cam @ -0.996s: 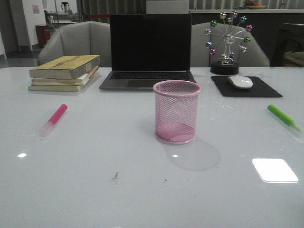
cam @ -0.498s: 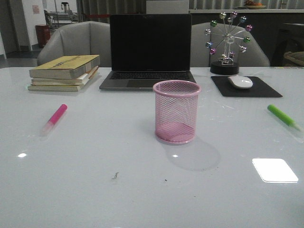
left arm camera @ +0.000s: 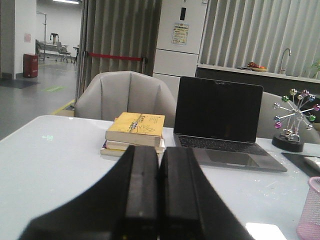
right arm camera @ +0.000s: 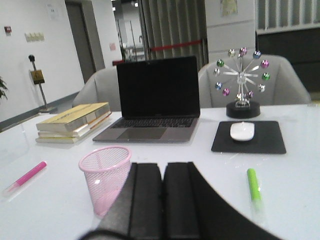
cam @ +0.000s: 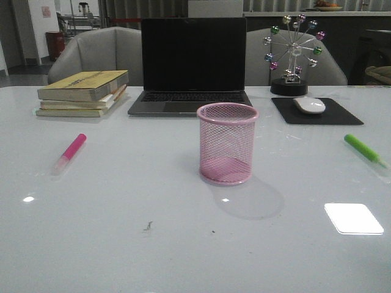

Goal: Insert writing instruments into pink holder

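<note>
White table bearing, at its far edge, an open, dark-screened laptop, a stack of books and a mouse on a black pad. Pink holder upright at centre, apparently empty. Pink marker lies well to its left, green marker well to its right. Left gripper and right gripper: fingers pressed together, clenched on nothing, above the near table.
</note>
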### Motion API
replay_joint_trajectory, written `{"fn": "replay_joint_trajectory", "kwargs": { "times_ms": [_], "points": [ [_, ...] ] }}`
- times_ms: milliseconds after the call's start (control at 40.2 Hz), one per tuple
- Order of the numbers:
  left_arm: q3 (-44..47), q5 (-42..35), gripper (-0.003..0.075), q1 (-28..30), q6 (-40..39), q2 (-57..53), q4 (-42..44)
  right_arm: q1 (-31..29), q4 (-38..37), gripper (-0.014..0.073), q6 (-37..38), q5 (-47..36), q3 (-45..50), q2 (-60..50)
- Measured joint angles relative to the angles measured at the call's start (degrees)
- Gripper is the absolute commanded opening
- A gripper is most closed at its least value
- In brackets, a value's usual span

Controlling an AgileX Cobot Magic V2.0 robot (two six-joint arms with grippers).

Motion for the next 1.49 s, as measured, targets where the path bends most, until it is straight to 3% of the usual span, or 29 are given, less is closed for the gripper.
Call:
{"fn": "replay_joint_trajectory", "kwargs": {
  "times_ms": [174,249,398,573,797,996,1494],
  "points": [
    [-7.6,6.7,0.0091,0.0,-0.1,0.0,-0.7,0.0,0.0,0.0109,0.5,13.2,-12.5,0.9],
    [-12.1,11.7,0.0091,0.0,-0.1,1.6,-0.8,0.0,-0.7,0.0109,0.6,22.7,-19.0,3.9],
    [-18.9,22.3,0.0091,0.0,-0.1,10.4,-0.8,0.0,-3.7,0.0109,0.6,39.4,-30.7,13.1],
    [-27.6,28.4,0.0091,0.0,-0.1,24.4,-2.5,0.0,-5.2,0.0109,0.6,48.1,-41.8,24.2],
    [-40.6,32.4,0.0091,0.0,-0.1,41.8,-3.4,0.0,-5.5,0.0109,0.6,49.4,-51.3,36.8],
    [-49.1,35.5,0.0091,0.0,-0.1,52.6,-4.1,0.0,-5.5,0.0109,0.6,46.3,-52.7,43.4],
    [-50.2,33.7,0.0091,0.0,-0.1,59.1,-5.3,0.0,-5.5,0.0109,0.6,37.8,-52.7,46.2]
  ]
}}
